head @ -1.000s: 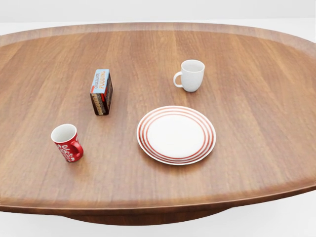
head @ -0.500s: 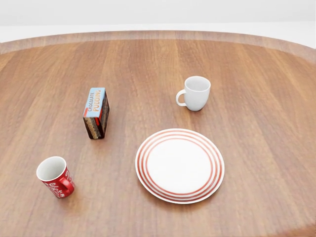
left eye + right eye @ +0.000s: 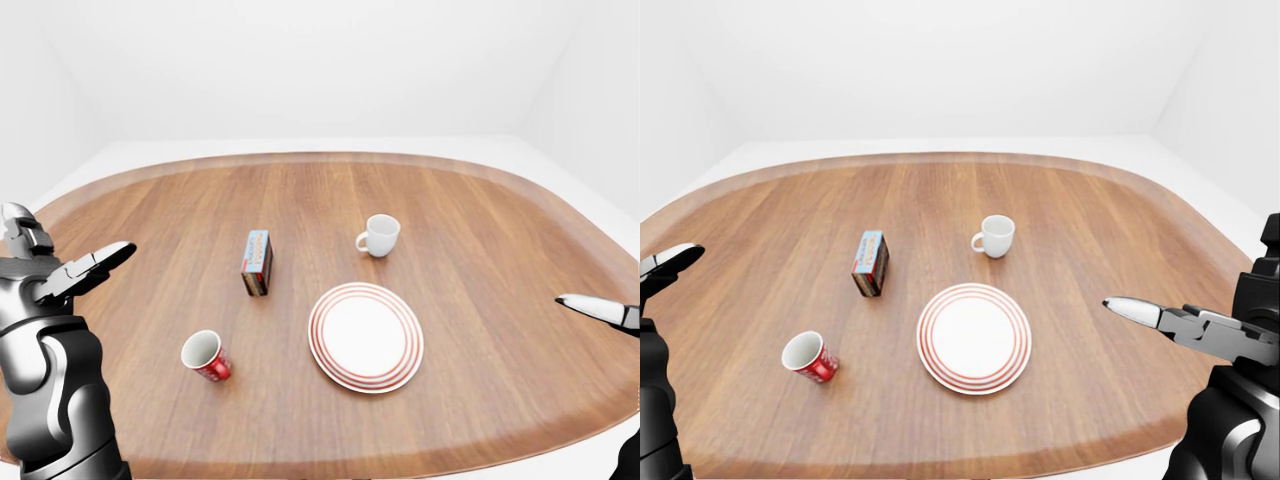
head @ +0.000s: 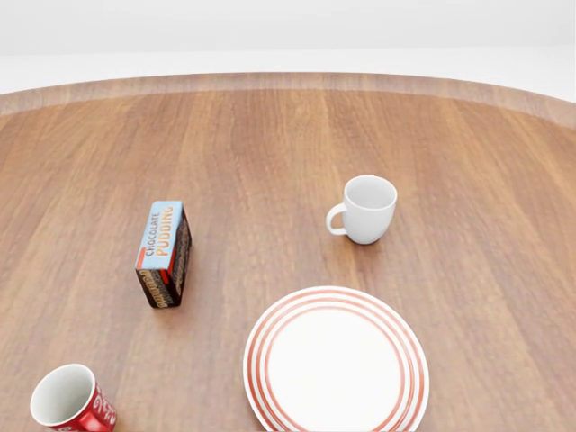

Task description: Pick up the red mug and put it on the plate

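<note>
A wide oval wooden table fills the views, brown with a paler rim, set in a plain white room. The left hand is raised at the left edge of the left-eye view above the table's left side, fingers stretched out and released, holding nothing; the right hand reaches in from the right edge of the right-eye view, its fingers likewise extended and empty, well apart from everything on the table. The plate, white with red rings round its rim, lies flat near the table's middle, on the near side. A chocolate pudding box stands on its long edge to the left of the plate and farther away. The white mug stands upright beyond the plate, handle to the left. The red mug stands to the left of the plate, near the table's near edge, upright, its white inside showing, well apart from both hands.
</note>
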